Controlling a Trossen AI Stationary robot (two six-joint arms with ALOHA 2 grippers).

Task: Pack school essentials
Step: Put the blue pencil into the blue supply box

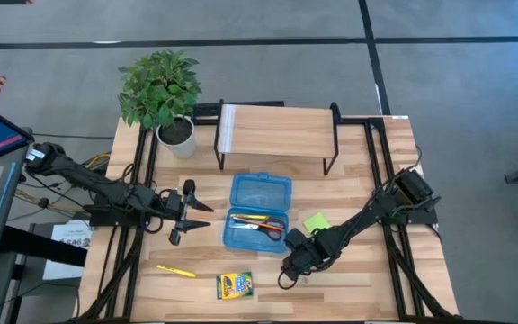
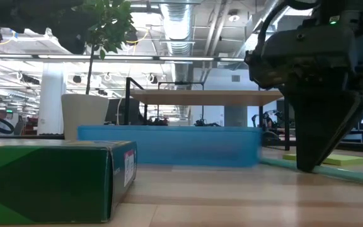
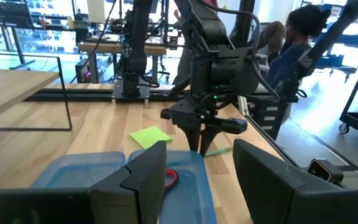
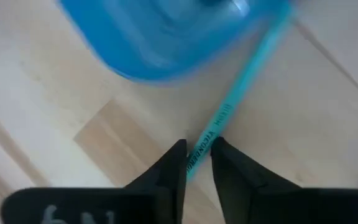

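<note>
Looking down from above, you see the right gripper (image 1: 290, 267) low over the table (image 1: 367, 279), just off the front right corner of the blue case (image 1: 258, 212). In its wrist view the fingers (image 4: 173, 163) stand on either side of the teal pencil (image 4: 241, 84), which lies flat on the wood and runs up past the case corner; the tips are still closing on the shaft, so the pencil is not yet gripped or lifted. The low view shows the same gripper (image 2: 314, 164) with its tips down at the tabletop on the pencil (image 2: 333, 171).

The left gripper (image 1: 180, 216) hovers to the left of the case, its fingers (image 3: 145, 171) partly open with nothing between them.

The case lies open. Its front half holds the scissors (image 1: 268, 228), red handles toward the right, and a yellow pencil (image 1: 248, 217) alongside them. The green pad (image 1: 316, 222) lies on the table just right of the case, near the right arm. The crayon box (image 1: 234, 285) lies near the front edge, with another yellow pencil (image 1: 176, 270) to its left; both are well apart from the case.

A plant (image 1: 162, 90) stands at the back left, beside a small wooden shelf (image 1: 277, 130).
</note>
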